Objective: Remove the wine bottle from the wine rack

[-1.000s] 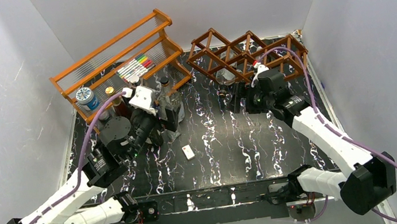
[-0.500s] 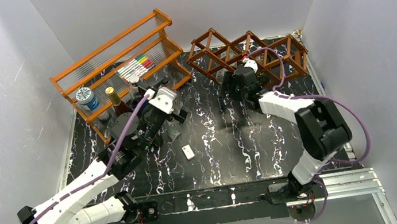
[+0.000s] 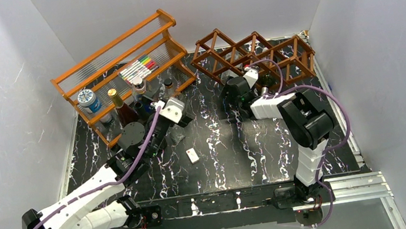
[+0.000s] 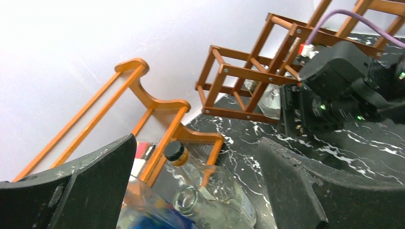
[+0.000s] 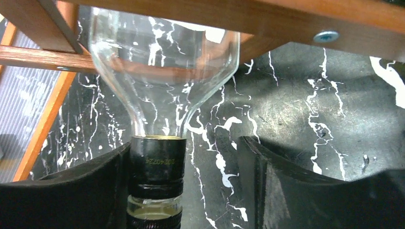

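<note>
The dark brown lattice wine rack (image 3: pixel 252 55) stands at the back right and also shows in the left wrist view (image 4: pixel 239 71). A clear glass wine bottle (image 5: pixel 162 57) lies in a low cell of the rack, its black-capped neck (image 5: pixel 156 164) pointing out toward me. My right gripper (image 3: pixel 232 96) is open in front of the rack. In the right wrist view the right gripper (image 5: pixel 184 145) has the neck between its jaws, against the left finger, with a gap to the right finger. My left gripper (image 3: pixel 180 122) is open and empty; in the left wrist view it (image 4: pixel 197 140) hangs over clear bottles (image 4: pixel 210 191).
An orange tiered shelf (image 3: pixel 122 60) stands at the back left with markers (image 3: pixel 138 68) and a blue-lidded jar (image 3: pixel 88 99) on it. Several bottles (image 3: pixel 119 105) stand in front of it. A small white block (image 3: pixel 193 155) lies mid-table. White walls close in on three sides.
My right arm has folded in and its gripper has moved left, up to the front of the rack. My left gripper has barely moved and is still by the shelf bottles.
</note>
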Controlling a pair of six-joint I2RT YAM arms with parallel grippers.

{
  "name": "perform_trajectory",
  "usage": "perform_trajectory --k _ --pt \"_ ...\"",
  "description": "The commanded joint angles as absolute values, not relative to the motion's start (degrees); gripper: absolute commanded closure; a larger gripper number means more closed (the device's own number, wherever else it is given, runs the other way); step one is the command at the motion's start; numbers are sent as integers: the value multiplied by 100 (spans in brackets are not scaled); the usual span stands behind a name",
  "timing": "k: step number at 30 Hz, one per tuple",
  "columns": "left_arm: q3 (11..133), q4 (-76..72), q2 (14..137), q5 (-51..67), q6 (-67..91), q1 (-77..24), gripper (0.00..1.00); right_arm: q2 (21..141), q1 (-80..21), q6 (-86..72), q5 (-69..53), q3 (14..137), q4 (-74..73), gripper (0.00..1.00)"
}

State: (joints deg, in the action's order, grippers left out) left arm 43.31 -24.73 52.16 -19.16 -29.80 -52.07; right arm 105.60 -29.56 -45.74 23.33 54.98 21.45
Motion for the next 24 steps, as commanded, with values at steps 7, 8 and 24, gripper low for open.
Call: perform_trajectory --k 7,8,24 --pt "4112 -3272 4941 -2272 -3384 -5199 2 10646 -2974 -4843 3014 5648 2859 40" --pt "4100 -3286 4947 -2269 -3394 -5196 2 10631 -2979 -4834 3010 5678 2819 40" --pt "4166 -3127 5098 -2101 -3318 -5195 2 9356 -3003 -4769 2574 4892 2668 85"
